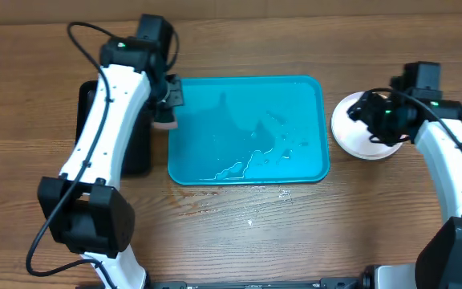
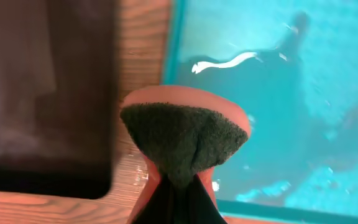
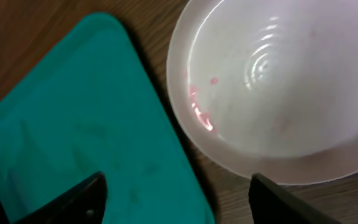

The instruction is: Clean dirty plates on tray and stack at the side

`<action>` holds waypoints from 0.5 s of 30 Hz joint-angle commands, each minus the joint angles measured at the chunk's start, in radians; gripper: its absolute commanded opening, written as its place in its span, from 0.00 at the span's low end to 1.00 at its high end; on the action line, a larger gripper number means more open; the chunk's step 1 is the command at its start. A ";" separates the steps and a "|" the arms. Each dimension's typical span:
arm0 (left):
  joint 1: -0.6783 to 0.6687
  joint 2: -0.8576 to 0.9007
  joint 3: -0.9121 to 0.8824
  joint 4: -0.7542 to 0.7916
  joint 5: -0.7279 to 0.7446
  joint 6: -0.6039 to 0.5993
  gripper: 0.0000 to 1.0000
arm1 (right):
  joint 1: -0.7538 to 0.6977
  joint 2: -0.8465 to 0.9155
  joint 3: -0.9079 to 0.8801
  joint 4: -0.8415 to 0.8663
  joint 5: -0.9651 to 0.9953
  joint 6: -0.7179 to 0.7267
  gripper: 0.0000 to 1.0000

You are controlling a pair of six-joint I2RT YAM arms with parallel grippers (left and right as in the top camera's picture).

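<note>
1. Right up close to the left wrist camera is the sponge [image 2: 185,140]. It is pink-red with a dark green scrubby side, and it is squashed into a pinched shape.
2. The left gripper [image 2: 178,200] grips the sponge tight, with its two dark fingers close together at the bottom of that view. The sponge hangs over the left rim of the blue tray [image 2: 303,74] and the thin strip of wood beside it. I cannot tell if it touches anything below.
3. On the far left lies a black tray [image 1: 138,154]. From above, the left arm covers most of it.
4. Just right of the black tray sits the big blue tray, in the middle of the table [image 1: 215,241]. Its floor is wet and shiny, with a puddle toward the near side.
5. A few water drops [image 1: 251,215] lie on the wood just beside the blue tray's near edge.
6. Right of the blue tray, just beside its rim but off it, a white plate [image 3: 278,81] rests on the table. It has small red spots inside, on the side toward the blue tray.
7. The right gripper [image 3: 176,199] hangs above the white plate. Its fingers [image 3: 67,199] are spread wide and hold nothing. One tip shows over the blue tray's corner and the other by the plate's rim.
</note>
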 commanded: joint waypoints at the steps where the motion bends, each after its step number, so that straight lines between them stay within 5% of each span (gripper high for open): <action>1: 0.068 -0.003 -0.013 0.018 -0.062 -0.003 0.04 | 0.058 -0.018 0.008 -0.002 0.049 -0.019 0.77; 15: 0.200 0.005 -0.344 0.473 -0.183 0.047 0.08 | 0.129 -0.018 0.007 -0.005 0.096 -0.020 0.80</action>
